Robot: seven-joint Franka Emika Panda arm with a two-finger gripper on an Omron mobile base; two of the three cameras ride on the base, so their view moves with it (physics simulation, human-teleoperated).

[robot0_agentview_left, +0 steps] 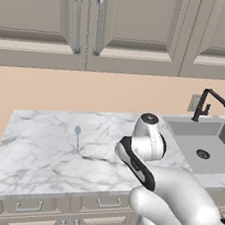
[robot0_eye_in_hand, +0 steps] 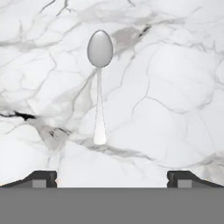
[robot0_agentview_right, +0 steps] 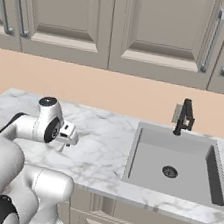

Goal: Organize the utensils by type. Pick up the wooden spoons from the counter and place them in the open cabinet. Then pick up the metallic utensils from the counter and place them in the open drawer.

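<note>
One teal spoon [robot0_agentview_left: 77, 136] on counter [robot0_agentview_left: 34, 149], lying flat, bowl toward wall, left of arm. One silver spoon [robot0_eye_in_hand: 99, 83] in hand view, flat on marble, bowl away from gripper [robot0_eye_in_hand: 112, 178], handle end pointing between fingertips [robot0_eye_in_hand: 41, 178]. Jaws wide apart, nothing between them, hanging above counter. One sink [robot0_agentview_right: 177, 166] at counter's right, one black faucet [robot0_agentview_right: 185, 116] behind it. White marble, grey veins. Peach wall; closed grey-beige upper cabinets [robot0_agentview_left: 135, 27]; drawers [robot0_agentview_left: 27, 206] below.
</note>
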